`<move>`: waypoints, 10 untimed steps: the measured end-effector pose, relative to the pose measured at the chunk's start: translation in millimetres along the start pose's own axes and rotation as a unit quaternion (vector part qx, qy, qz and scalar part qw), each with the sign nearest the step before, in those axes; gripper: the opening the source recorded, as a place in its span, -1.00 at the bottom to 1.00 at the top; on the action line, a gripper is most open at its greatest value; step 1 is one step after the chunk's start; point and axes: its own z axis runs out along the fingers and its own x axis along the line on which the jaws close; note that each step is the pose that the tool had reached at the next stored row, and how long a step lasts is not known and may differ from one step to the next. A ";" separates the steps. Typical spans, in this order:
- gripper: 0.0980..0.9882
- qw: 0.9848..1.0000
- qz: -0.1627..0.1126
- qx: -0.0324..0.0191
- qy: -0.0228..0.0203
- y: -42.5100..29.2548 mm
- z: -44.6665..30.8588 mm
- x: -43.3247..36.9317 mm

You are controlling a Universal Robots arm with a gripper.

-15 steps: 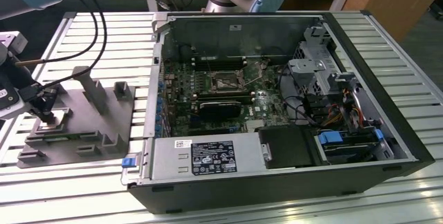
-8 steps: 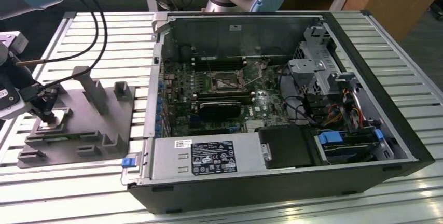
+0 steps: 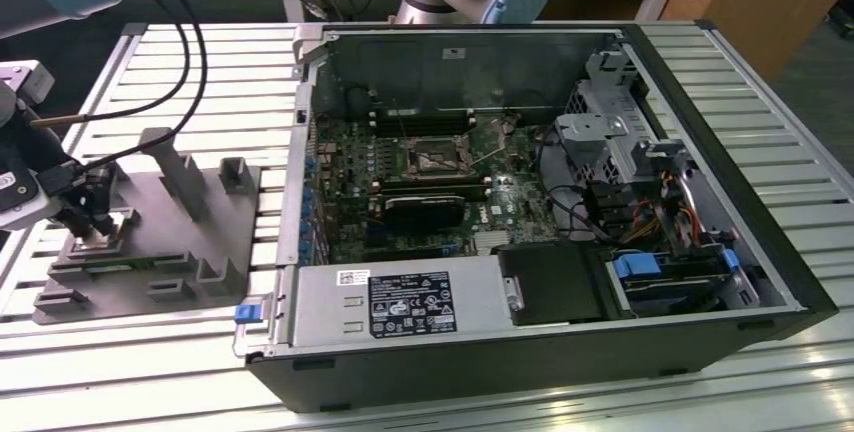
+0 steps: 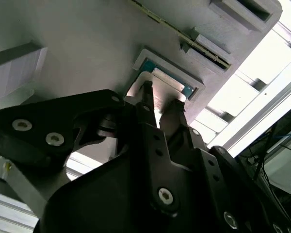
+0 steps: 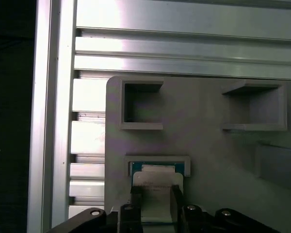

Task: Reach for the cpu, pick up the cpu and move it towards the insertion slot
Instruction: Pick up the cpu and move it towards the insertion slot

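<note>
**Asker:** Exterior view, starting from its left: where do you stand?

**Arm:** My gripper [image 3: 91, 224] hangs low over the grey tray [image 3: 140, 257], which sits on the slatted counter [image 3: 200, 62].

**Asker:** And the cpu [image 3: 104, 245]?

**Arm:** It lies flat in the tray's recess, right beneath me. In both wrist views my jaws stand apart, one at each side edge of the cpu [image 5: 156, 178] [image 4: 166, 81].

**Asker:** The insertion slot [image 3: 437, 159]?

**Arm:** It is well apart from me, toward the exterior view's right, on the board inside the open computer case [image 3: 534, 352].
</note>
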 end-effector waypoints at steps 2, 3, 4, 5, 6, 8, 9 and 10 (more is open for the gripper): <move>-0.30 1.000 0.000 0.000 0.000 0.0 0.0 0.0; -0.17 1.000 0.000 0.000 0.000 0.0 0.0 0.0; -0.17 1.000 0.000 0.000 0.000 0.0 0.0 -0.1; -0.04 1.000 0.000 0.000 0.000 0.0 0.0 -0.1; -0.04 1.000 0.000 0.000 0.000 0.0 0.0 -0.1; 0.09 1.000 0.000 0.000 0.000 0.0 0.0 -0.1; 0.23 1.000 0.000 0.000 0.000 0.0 0.3 -0.1; 0.23 1.000 0.001 0.000 0.000 0.0 0.8 -0.1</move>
